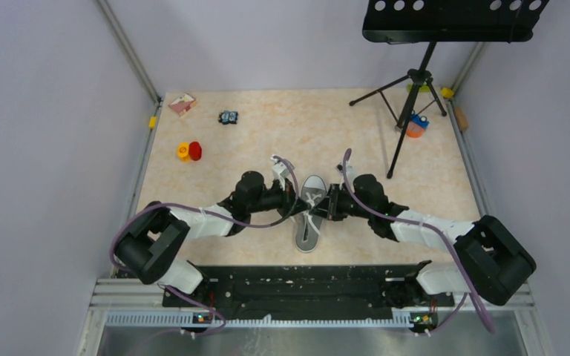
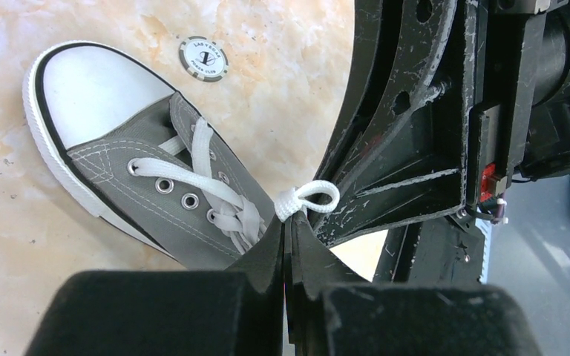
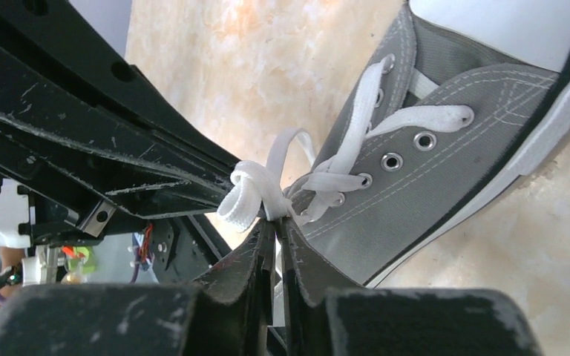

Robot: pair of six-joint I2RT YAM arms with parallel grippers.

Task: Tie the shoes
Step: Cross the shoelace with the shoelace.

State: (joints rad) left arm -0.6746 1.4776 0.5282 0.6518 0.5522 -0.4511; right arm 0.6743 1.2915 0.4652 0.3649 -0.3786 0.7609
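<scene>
Beige table (image 1: 326,133) has the sneaker (image 1: 309,222) sitting mid-surface between the arms. Over it, left gripper (image 2: 291,226) pinches a lace loop (image 2: 315,194) tight, and right gripper (image 3: 276,226) nips a second lace loop (image 3: 246,196), jaws nearly together.

Sneaker (image 2: 185,226): grey canvas, smooth white rubber toe; laces (image 2: 178,176): woven cloth; table (image 2: 282,89): matt, mottled.

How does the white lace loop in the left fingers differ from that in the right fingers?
Left white lace loop, in the left fingers: an open ring; right white lace loop, in the right fingers: folded flat. The left one stands alone; the right one has a taller loop above it. Both are pinched at the base.
</scene>
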